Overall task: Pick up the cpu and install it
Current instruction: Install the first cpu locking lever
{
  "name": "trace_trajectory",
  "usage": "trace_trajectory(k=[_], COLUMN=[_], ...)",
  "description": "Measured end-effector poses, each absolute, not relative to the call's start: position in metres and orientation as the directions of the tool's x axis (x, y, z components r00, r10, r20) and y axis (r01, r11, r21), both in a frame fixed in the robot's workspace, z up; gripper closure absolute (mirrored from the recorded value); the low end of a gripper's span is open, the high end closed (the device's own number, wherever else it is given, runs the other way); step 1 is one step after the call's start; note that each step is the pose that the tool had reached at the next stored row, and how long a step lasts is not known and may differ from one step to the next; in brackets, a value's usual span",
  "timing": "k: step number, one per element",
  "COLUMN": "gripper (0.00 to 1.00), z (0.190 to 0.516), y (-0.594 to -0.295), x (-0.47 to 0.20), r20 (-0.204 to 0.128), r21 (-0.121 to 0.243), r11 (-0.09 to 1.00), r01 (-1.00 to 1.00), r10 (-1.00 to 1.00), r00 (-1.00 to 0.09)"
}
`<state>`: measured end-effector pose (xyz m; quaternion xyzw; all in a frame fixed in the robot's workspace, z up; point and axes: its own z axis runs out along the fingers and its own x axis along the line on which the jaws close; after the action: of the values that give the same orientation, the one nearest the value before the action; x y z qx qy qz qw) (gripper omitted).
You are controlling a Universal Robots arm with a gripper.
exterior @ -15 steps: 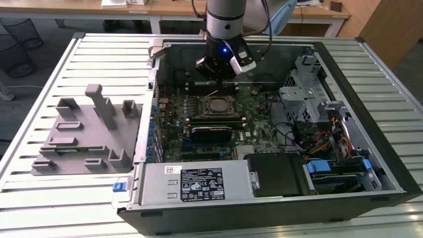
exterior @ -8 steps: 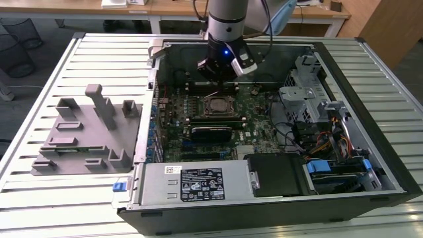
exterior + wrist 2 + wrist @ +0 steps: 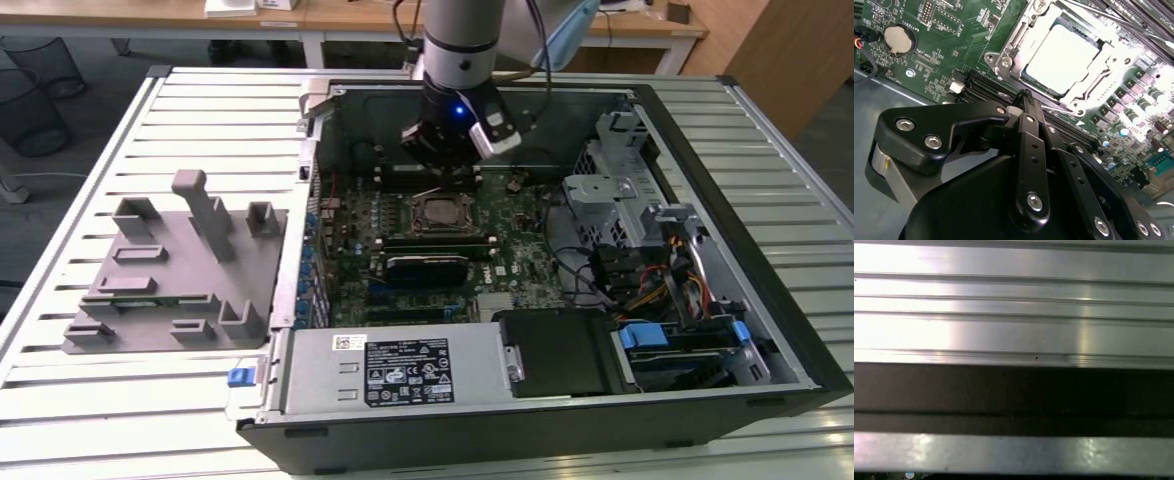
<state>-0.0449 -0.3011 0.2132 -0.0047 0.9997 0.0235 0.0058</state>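
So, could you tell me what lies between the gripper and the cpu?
In the second wrist view, dark memory slots on the motherboard lie between the gripper and the cpu in its socket.

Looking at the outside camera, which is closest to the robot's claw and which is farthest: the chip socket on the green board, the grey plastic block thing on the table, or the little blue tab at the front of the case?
From the gripper, in the exterior view:
1. The chip socket, just in front of it on the green board.
2. The grey plastic block fixture, on the table towards the exterior view's left.
3. The blue tab, at the case's front corner, beyond the fixture.
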Motion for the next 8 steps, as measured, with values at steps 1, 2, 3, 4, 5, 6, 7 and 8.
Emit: trace_trajectory(k=[1, 2, 3, 4, 5, 6, 7, 8], gripper=[0.89, 0.89, 0.89, 0.89, 0.89, 0.89, 0.89, 0.89], z=[0.2124, 0.2118, 0.2112, 0.2106, 0.2100, 0.2093, 0.2086, 0.2077], y=[-0.3010, -0.3008, -0.3007, -0.3006, -0.3004, -0.3003, -0.3002, -0.3002], x=[-0.0442, -0.0435, -0.0428, -0.0420, -0.0413, -0.0406, -0.0401, -0.0395], r20=[-0.012, -0.012, -0.012, -0.012, -0.012, -0.012, -0.012, -0.012], r21=[0.047, 0.046, 0.046, 0.046, 0.046, 0.046, 0.046, 0.046], r11=[0.999, 0.999, 0.999, 0.999, 0.999, 0.999, 0.999, 0.999], r01=[-0.010, -0.010, -0.010, -0.011, -0.011, -0.011, -0.011, -0.012], r10=[-0.009, -0.010, -0.010, -0.010, -0.010, -0.011, -0.011, -0.011], r00=[-1.000, -1.000, -1.000, -1.000, -1.000, -1.000, -1.000, -1.000])
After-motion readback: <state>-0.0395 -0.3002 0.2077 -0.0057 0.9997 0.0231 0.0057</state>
